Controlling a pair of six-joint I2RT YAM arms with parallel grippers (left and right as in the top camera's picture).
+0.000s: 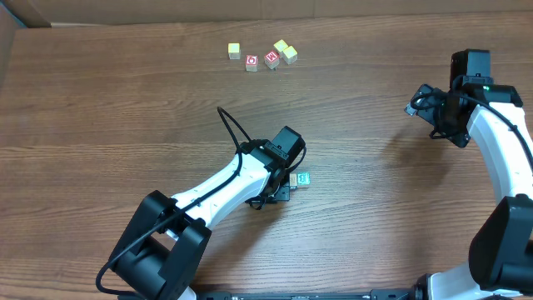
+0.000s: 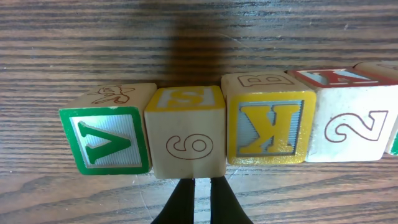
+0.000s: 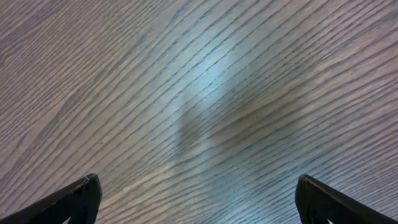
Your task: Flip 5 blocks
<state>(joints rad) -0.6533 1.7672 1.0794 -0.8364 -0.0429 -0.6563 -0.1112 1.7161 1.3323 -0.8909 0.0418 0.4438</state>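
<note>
As the overhead sees it: left gripper [image 1: 291, 178] hides the row of wooden alphabet cubes [image 1: 303, 177], one green end peeking out; brown wood-grain table [image 1: 125, 108] free all round.
Far edge: loose cluster of small yellow and red cubes [image 1: 251, 62], well apart.
Left wrist: five abreast, rightmost cut off; black fingers [image 2: 180, 202] pinched together on nothing, tips at the cream 6 cube [image 2: 189, 143].
Right wrist: right gripper [image 3: 198, 183] spread wide, empty.
</note>
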